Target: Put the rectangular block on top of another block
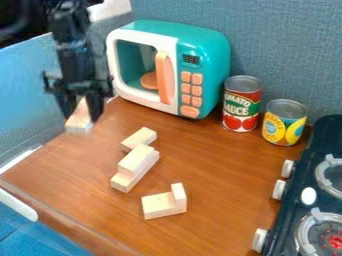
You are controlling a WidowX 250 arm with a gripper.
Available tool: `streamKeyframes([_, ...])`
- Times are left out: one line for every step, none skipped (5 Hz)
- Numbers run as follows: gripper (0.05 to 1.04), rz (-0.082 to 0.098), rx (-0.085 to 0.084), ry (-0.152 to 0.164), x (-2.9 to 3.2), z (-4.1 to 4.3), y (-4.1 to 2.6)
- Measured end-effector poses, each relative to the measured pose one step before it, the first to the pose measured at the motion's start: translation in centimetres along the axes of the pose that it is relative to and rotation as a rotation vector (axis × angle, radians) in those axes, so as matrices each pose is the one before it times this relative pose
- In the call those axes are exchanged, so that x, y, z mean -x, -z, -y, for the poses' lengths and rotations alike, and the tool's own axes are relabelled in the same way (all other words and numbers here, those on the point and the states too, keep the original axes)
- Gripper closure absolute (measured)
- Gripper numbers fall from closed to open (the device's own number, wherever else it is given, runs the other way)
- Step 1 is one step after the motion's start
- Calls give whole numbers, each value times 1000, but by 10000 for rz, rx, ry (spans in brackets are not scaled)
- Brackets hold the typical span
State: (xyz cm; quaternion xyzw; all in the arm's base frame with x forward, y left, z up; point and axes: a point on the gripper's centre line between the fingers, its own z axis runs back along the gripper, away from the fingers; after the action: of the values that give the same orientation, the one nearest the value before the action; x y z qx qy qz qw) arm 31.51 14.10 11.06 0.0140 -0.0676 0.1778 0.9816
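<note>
The black gripper [83,112] hangs over the left part of the counter, in front of the toy microwave's left side. It is shut on a pale wooden rectangular block [79,120], whose near end shows below and between the fingers. To its right and nearer the camera, one short block [136,158] lies on top of a longer block [135,174]. Another block [139,138] lies just behind that pair. Closer to the front, a flat block [160,205] has a small narrow block [179,195] standing at its right end.
A teal toy microwave [212,65] stands at the back. To its right are a tomato sauce can [242,104] and a yellow-labelled can [284,123]. The black toy stove [307,177] borders the right side of the brown counter [224,165], and a grey-blue wall rises behind.
</note>
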Motion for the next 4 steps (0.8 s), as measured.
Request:
streamKeyframes([526,125,21,1482,-253,2920,-437])
streamKeyframes([526,-207,497,1767,-1453,2337,2508])
streamKeyframes([526,269,438,269,-454,1041,874])
streamKeyframes([526,-688,27,-226,214,828,2686])
